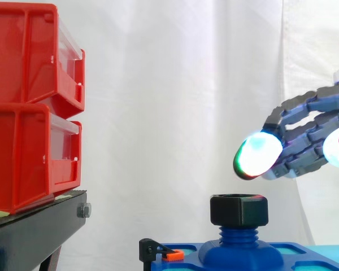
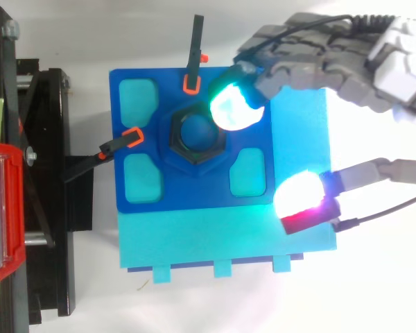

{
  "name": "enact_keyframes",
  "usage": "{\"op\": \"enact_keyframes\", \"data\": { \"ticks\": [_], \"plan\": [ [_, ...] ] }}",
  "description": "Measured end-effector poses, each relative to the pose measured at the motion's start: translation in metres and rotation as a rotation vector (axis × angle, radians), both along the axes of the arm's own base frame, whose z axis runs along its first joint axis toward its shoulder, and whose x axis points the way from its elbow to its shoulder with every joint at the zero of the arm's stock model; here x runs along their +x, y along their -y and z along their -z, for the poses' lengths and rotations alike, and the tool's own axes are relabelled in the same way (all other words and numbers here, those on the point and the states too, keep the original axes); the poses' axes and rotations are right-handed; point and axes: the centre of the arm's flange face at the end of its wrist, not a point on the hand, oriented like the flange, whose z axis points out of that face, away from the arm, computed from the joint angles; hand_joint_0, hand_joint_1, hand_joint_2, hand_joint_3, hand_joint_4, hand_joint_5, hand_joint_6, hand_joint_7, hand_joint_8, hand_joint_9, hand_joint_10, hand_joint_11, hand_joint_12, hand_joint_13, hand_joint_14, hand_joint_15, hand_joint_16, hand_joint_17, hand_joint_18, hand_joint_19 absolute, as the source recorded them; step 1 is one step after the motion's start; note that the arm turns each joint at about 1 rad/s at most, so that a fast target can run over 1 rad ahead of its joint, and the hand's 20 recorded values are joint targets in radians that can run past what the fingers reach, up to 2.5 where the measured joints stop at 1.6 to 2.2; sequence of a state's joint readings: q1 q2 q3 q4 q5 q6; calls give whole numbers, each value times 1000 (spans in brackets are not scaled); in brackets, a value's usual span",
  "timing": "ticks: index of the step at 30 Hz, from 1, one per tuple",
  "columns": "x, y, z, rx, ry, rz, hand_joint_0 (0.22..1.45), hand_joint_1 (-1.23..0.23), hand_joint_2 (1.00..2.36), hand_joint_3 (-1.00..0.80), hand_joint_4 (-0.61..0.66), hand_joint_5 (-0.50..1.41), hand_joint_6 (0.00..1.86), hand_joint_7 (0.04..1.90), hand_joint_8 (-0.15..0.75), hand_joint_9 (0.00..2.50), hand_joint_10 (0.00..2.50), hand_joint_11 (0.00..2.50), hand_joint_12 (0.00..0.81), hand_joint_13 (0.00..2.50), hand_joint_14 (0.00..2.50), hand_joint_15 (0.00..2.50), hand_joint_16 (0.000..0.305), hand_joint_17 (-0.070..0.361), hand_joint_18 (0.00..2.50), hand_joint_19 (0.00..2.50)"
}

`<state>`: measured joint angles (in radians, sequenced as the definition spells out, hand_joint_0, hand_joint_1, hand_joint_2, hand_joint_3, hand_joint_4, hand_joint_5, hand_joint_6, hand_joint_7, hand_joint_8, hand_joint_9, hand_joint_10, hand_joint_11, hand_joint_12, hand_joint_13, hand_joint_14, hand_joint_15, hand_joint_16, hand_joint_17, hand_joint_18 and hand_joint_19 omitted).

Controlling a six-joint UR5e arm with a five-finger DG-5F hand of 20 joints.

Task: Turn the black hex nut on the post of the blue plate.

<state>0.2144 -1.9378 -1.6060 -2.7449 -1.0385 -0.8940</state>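
Hovering above the black hex nut (image 1: pixel 239 209), the hand (image 2: pixel 319 62) has fingers (image 1: pixel 308 110) spread, gripping nothing; nut untouched on the post (image 1: pixel 237 233) of the blue plate (image 2: pixel 194 195), turning not begun.

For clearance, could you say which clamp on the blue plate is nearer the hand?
The clamp at the plate's upper edge in top view, beside the hand; the other clamp sits left.
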Motion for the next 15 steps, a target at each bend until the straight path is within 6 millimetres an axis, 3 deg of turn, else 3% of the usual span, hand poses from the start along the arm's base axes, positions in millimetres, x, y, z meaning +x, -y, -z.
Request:
{"op": "enact_keyframes", "data": {
  "ticks": [15],
  "plan": [
    [11,-1,-3,-18,11,5,455,-757,1000,-500,118,-247,502,785,196,299,0,15,333,312,2,63,48,107,233,158]
  ]
}}
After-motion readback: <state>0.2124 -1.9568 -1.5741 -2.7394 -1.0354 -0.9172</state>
